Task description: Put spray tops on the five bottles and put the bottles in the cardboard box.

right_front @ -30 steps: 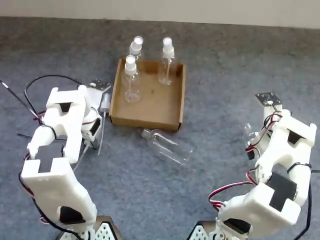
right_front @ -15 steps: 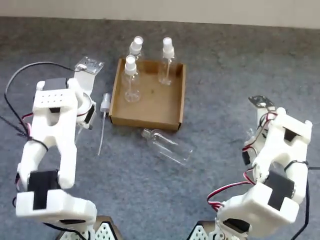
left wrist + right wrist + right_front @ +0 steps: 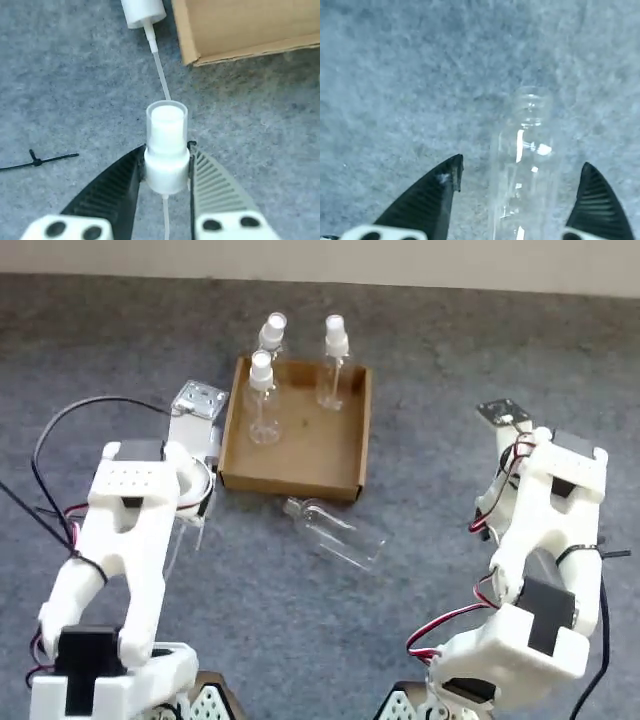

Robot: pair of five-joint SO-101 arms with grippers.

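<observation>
Left gripper (image 3: 167,150) jaws clamped on spray top (image 3: 166,135) collar; probably light, rigid. Right gripper (image 3: 520,165) jaws apart, either side of clear bottle (image 3: 527,125): likely slick, thin-walled, grip mid-body

Table (image 3: 450,360): grey fuzzy carpet-like cloth, matt, rough nap. Box (image 3: 300,455) at 12 o'clock: plain brown cardboard, matt, raw cut edges. Lying bottle (image 3: 335,532) at centre: clear glossy plastic with glints. Spray top (image 3: 166,135): smooth white plastic, faint sheen, thin translucent tube. Left end effector (image 3: 167,150): ribbed matt plastic fingers (image 3: 120,185), one black, one grey. Arm shells (image 3: 130,530): white matt plastic.
</observation>
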